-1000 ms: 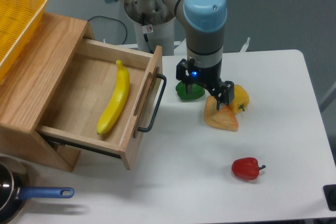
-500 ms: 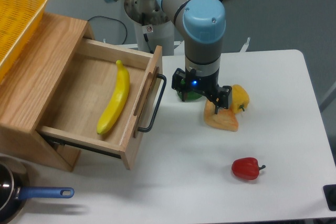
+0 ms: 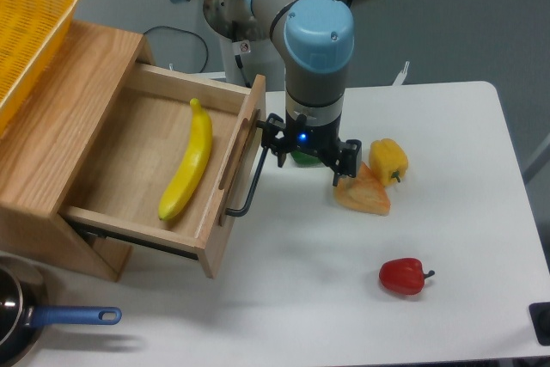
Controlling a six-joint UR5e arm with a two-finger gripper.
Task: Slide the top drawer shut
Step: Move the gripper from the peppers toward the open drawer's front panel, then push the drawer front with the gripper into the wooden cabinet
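Note:
The top drawer [image 3: 129, 161] of the light-oak cabinet is pulled far out, with a yellow banana [image 3: 188, 161] lying inside it. Its flat front panel [image 3: 239, 174] carries a long black bar handle [image 3: 254, 169]. My gripper [image 3: 308, 159] hangs just to the right of the handle's upper end, its left finger close to the bar. The fingers are spread apart and hold nothing.
A green pepper [image 3: 302, 157] sits partly hidden behind the gripper. An orange wedge [image 3: 363, 192] and a yellow pepper [image 3: 388, 161] lie to its right, a red pepper [image 3: 403, 276] nearer the front. A yellow wicker basket [image 3: 26, 36] sits on the cabinet; a blue-handled pan [image 3: 51, 319] is at front left.
My gripper has moved left, from over the green pepper and orange wedge towards the drawer handle. The drawer and the banana have not moved.

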